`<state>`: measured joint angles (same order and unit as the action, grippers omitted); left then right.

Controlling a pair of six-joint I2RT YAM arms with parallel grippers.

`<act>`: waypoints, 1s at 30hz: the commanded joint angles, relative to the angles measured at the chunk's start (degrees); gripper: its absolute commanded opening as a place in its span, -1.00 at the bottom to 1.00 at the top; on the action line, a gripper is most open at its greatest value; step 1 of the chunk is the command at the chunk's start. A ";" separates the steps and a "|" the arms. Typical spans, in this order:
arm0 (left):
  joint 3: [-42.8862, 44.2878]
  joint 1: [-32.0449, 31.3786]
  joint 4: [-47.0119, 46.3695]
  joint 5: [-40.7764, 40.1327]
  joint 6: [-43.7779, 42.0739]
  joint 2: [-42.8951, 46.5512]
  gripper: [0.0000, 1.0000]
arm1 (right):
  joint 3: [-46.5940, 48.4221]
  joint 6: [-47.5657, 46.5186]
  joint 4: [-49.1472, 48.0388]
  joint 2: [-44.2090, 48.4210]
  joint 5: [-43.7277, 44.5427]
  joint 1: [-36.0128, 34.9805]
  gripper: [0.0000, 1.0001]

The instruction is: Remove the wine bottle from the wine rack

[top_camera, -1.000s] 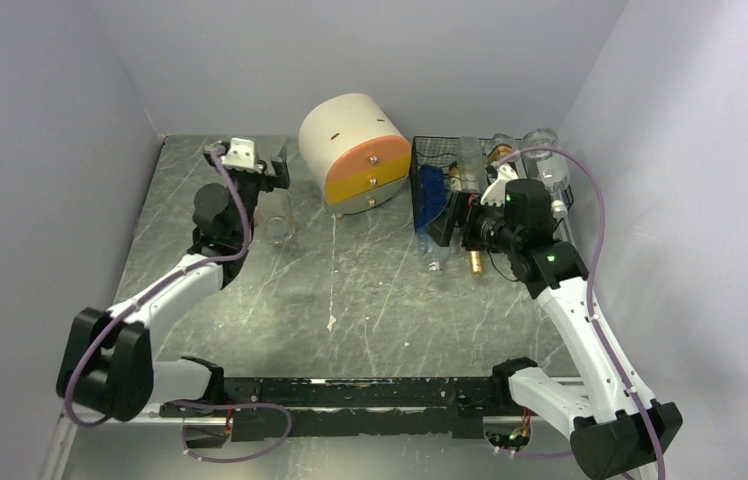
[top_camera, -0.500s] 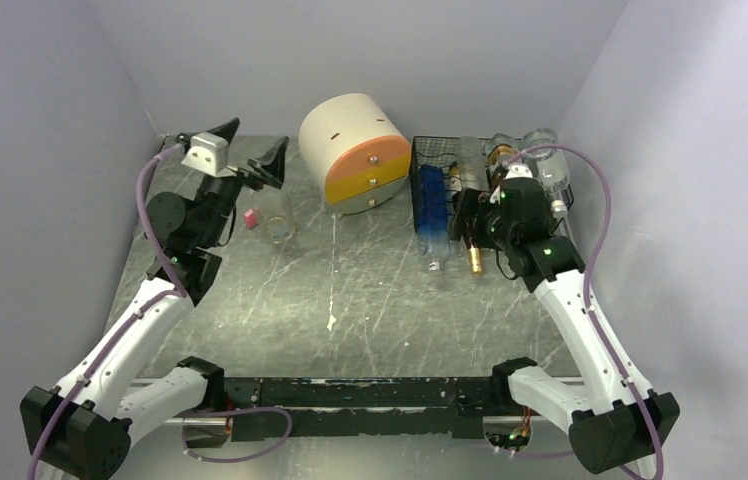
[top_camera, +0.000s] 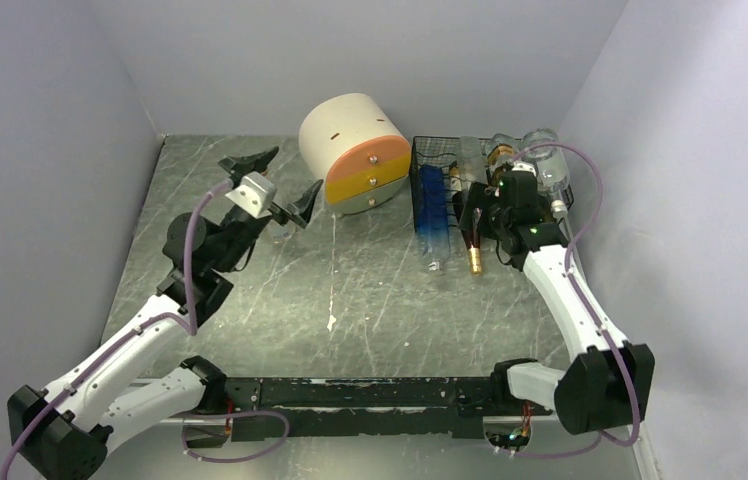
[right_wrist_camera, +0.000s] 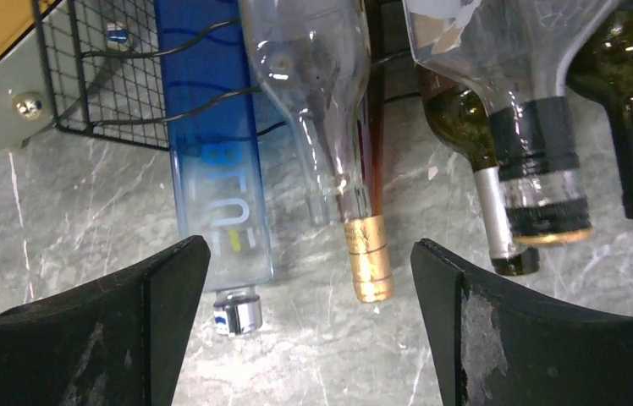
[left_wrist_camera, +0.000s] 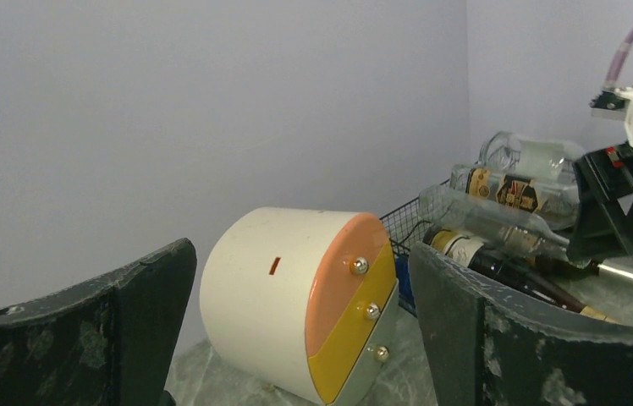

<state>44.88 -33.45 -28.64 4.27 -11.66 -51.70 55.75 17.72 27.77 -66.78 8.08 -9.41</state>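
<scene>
The black wire-mesh wine rack (top_camera: 420,165) stands at the back right, and its mesh corner shows in the right wrist view (right_wrist_camera: 97,76). Several bottles lie in it with their necks pointing forward. A dark wine bottle with a gold foil neck (right_wrist_camera: 366,254) lies between a blue bottle (right_wrist_camera: 216,169) and a dark bottle with a silver neck (right_wrist_camera: 491,220). It also shows in the top view (top_camera: 473,255). My right gripper (top_camera: 480,222) is open and empty above the necks (right_wrist_camera: 305,279), touching nothing. My left gripper (top_camera: 285,185) is open and empty, raised and facing the drawer unit (left_wrist_camera: 300,279).
A cream drum-shaped drawer unit with an orange and yellow front (top_camera: 355,150) stands left of the rack, close to it. More clear and dark bottles (top_camera: 540,160) lie at the rack's right side near the right wall. Grey walls close in the table on three sides.
My left arm has swung from the back left corner toward the drawer unit, gripper open. My right gripper has moved back, closer over the bottle necks.
</scene>
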 commanded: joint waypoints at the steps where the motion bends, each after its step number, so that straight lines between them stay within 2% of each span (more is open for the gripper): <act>1: -1.52 -2.57 -1.03 -3.73 -5.95 0.46 0.99 | -1.21 -1.09 -6.96 -3.01 -3.32 2.01 0.85; 7: -1.91 -4.27 -0.93 -4.38 -7.15 0.31 0.95 | -3.21 -1.97 -12.46 -6.70 -4.40 3.99 0.76; 12: -2.81 -5.67 -1.72 -5.61 -9.21 0.42 0.93 | -2.00 -2.40 -13.88 -11.64 -8.79 7.06 0.45; 16: -3.05 -5.79 -1.97 -6.47 -9.54 0.28 0.92 | -1.68 -2.71 -15.47 -13.42 -12.57 7.74 0.33; 23: -4.08 -6.07 -3.17 -7.25 -10.90 -0.56 0.91 | -0.14 -2.08 -16.31 -16.12 -14.38 8.68 0.30; 30: -4.86 -6.47 -3.79 -7.22 -11.90 -0.80 0.91 | 0.90 -2.22 -16.68 -17.33 -15.34 9.42 0.17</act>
<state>40.64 -39.42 -29.65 -1.76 -22.33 -52.36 55.29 15.79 13.34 -84.03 -6.04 -0.93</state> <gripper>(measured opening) 0.955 0.596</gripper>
